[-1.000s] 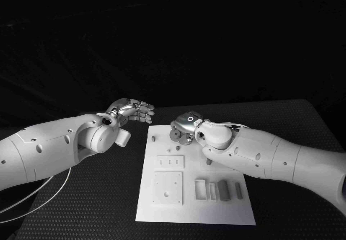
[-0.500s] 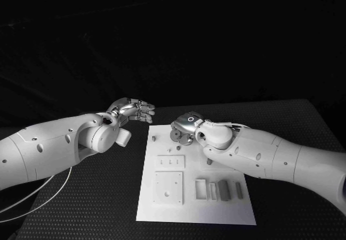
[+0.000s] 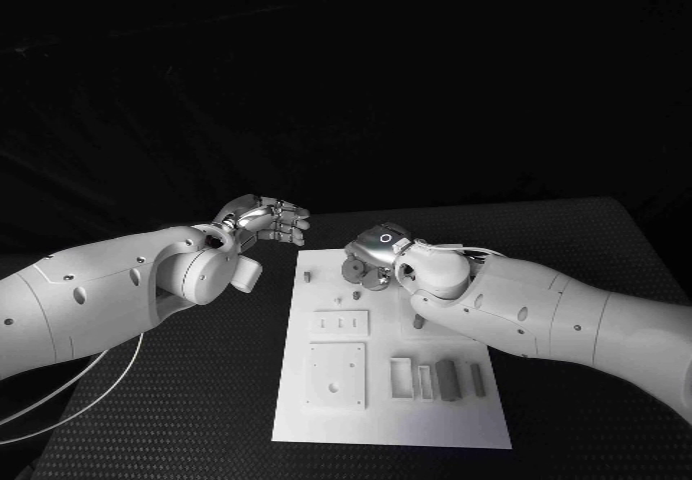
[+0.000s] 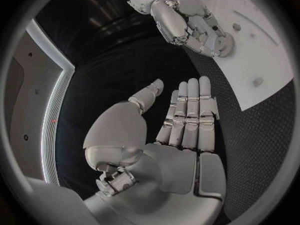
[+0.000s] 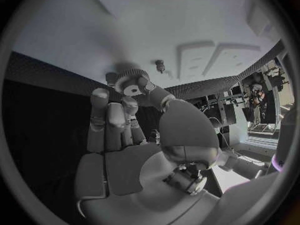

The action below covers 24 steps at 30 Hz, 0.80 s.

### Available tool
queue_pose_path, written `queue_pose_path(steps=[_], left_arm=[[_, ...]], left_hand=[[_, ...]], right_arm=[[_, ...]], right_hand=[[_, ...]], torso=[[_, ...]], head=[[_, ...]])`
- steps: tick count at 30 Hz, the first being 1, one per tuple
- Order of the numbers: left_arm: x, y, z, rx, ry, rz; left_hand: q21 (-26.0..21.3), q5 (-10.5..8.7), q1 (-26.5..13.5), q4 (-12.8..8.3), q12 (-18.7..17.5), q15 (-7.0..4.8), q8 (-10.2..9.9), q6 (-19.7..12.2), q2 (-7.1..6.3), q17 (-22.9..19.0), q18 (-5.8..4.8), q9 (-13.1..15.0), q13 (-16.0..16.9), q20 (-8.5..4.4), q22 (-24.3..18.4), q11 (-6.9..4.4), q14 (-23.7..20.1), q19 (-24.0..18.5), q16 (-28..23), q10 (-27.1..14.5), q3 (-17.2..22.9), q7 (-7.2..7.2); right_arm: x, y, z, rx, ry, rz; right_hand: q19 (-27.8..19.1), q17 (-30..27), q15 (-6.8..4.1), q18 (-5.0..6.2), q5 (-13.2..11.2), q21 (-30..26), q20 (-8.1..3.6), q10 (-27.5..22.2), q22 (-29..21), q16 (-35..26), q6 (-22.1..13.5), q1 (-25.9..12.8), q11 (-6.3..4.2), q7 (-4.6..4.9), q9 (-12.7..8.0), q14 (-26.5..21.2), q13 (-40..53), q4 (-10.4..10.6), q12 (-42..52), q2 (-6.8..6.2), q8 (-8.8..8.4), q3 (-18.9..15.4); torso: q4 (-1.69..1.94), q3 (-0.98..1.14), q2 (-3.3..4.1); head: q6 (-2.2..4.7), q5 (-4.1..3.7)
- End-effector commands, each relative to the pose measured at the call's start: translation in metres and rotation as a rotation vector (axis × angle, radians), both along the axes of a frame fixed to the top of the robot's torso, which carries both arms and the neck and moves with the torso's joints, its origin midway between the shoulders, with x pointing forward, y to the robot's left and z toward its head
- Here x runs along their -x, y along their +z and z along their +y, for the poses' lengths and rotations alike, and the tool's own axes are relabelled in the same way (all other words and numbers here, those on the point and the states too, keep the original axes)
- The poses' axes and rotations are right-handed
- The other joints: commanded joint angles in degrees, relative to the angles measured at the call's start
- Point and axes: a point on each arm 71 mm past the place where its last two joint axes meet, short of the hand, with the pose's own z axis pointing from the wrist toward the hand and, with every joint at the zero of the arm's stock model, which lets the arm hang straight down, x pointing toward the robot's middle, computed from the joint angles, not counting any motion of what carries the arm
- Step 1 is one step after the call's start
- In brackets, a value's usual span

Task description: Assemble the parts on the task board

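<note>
Nearest me on the task board I've got the row of two open trays and two dark blocks, a square recessed plate beside them, and a smaller plate past that; none of it touched. Further up the board, my right hand sits over the far end, pinching a toothed gear between thumb and fingertips, gear face roughly flat to the board. Key relation: a short peg stands on the white surface just beside the gear, toward the recessed plates, so I judge the next move as a small sideways shift and then down, gear bore over peg. I can't tell if the bore is lined up. Right hand is clearly the nearer one. Left hand hangs off the board's far left corner over the black table, holding nothing, fingers straight and side by side, thumb apart. The table is a textured dark mat. The room behind is dark, and nothing is legible there.
</note>
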Motion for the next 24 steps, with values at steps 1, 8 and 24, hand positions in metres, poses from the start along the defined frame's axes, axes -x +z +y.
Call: queue_pose_path(steps=[1,8,24], left_arm=[[0.0003,0.0015,-0.0018,0.006,-0.017,-0.008],[0.0001,0.0015,-0.0021,0.006,-0.017,-0.008],[0.0001,0.0013,-0.0021,0.005,-0.018,-0.006]], left_hand=[[-0.23,0.22,-0.54,0.29,-0.24,-0.05,-0.26,0.2,0.11,0.07,0.83,0.08,0.11,-0.13,0.06,0.02,0.43,0.31,-0.37,0.42,-0.15,0.38],[-0.25,0.22,-0.54,0.29,-0.27,-0.05,-0.27,0.21,0.1,0.11,0.83,0.1,0.14,-0.13,0.07,0.02,0.44,0.31,-0.41,0.44,-0.15,0.38],[-0.28,0.22,-0.57,0.29,-0.35,-0.05,-0.31,0.21,0.08,0.2,0.83,0.13,0.22,-0.13,0.1,0.02,0.46,0.31,-0.51,0.45,-0.17,0.39]], right_arm=[[0.0003,-0.0183,-0.0122,0.081,-0.048,0.059],[0.0022,-0.0189,-0.0104,0.078,-0.042,0.062],[-0.0021,-0.018,-0.0118,0.018,-0.06,0.076]], right_hand=[[0.01,0.02,-0.27,1.6,0.14,-0.1,-0.15,0.01,0.89,-0.14,10.93,0.14,0.15,-0.89,1.89,-0.17,-0.08,-0.07,-0.15,0.17,0.34,0.35],[0.03,0.0,-0.27,1.6,0.13,-0.1,-0.15,0.01,0.9,-0.14,10.94,0.14,0.15,-0.89,1.91,-0.18,-0.1,-0.06,-0.15,0.15,0.33,0.34],[-0.46,-0.94,2.29,1.6,0.16,-0.79,0.13,-1.81,0.84,-0.79,0.89,-0.57,3.07,2.29,-1.52,-1.77,-1.93,2.16,-1.71,-5.29,-6.23,0.91]], torso=[[0.98,0.03,0.0],[1.0,0.02,0.02],[1.06,-0.11,0.04]], head=[[0.01,0.03],[-0.01,0.0],[-0.04,-0.16]])
